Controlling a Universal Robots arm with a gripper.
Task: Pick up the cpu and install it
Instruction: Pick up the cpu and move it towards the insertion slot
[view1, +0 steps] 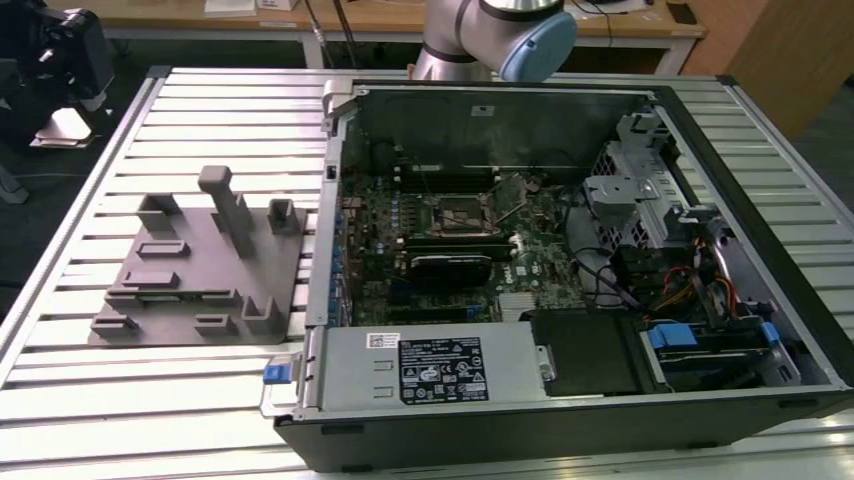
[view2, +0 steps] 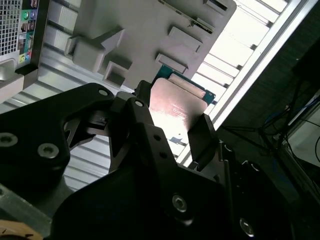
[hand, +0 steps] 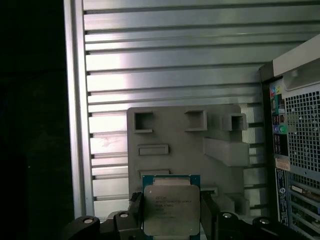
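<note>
Two fingers (hand: 207, 212) of my claw (hand: 171, 216) are clamped on opposite edges of the cpu (hand: 171, 209). I hold it clear of everything, its silvery lid facing the cameras in both wrist views and a strip of green board showing along one side. Beyond it lies the grey fixture block (hand: 175, 135) with its empty pockets, resting on the slatted metal table (hand: 175, 50), and beside that stands the open computer case (hand: 300, 130). In the exterior view the black socket (view1: 461, 212) sits in the middle of the motherboard (view1: 441, 250), well apart from the fixture block. My hold is on thin edges alone, so I judge that a jolt could let the chip slide or tip between them. If it reaches the socket skewed or turned the wrong way, the fine contacts there could bend, since such a seat leaves little room for error.
</note>
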